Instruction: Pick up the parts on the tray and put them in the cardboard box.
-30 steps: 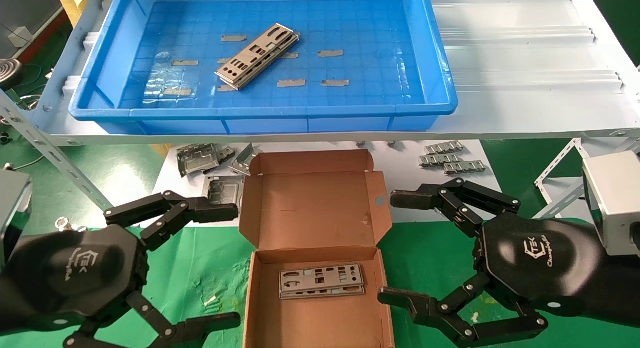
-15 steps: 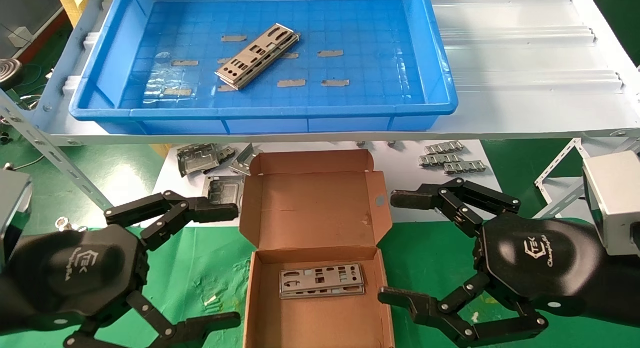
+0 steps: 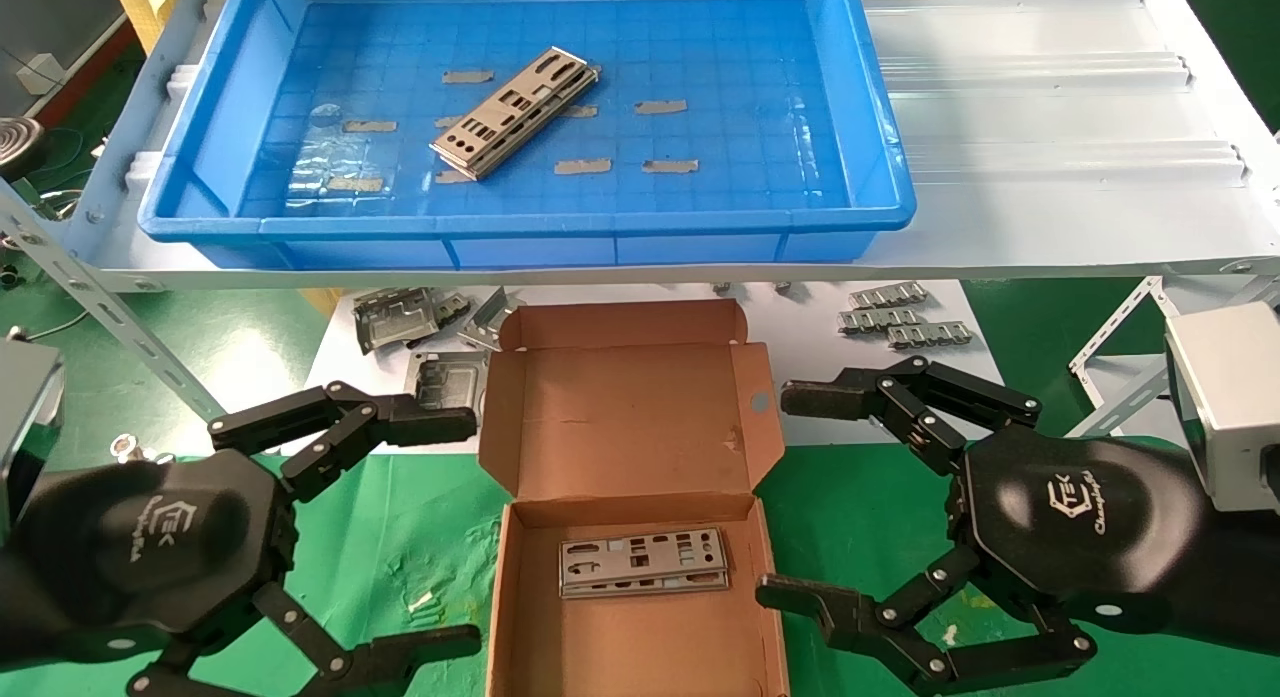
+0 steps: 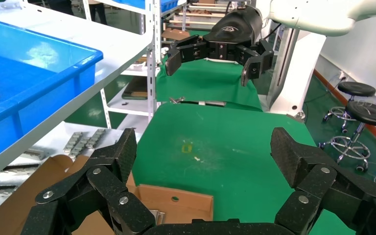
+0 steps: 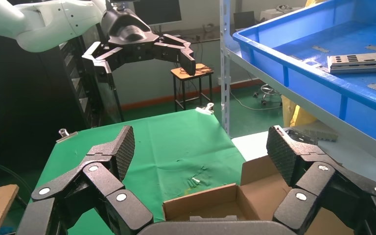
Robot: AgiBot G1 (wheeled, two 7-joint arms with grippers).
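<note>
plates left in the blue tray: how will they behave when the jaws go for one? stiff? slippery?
The plates look like thin punched sheet metal: probably stiff and light. They lie stacked and flat on the tray floor, so the top one may slide rather than lift. Low edges give little to pinch.

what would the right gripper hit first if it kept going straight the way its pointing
The right gripper, open, points across toward the left. First in line looks to be the cardboard box, its near side flap beside the upper fingertip. Height is unclear, though; it may pass over the box toward the open left gripper.

Black hands (image 3: 450, 527) (seemingly logo-stamped), silver screws
</note>
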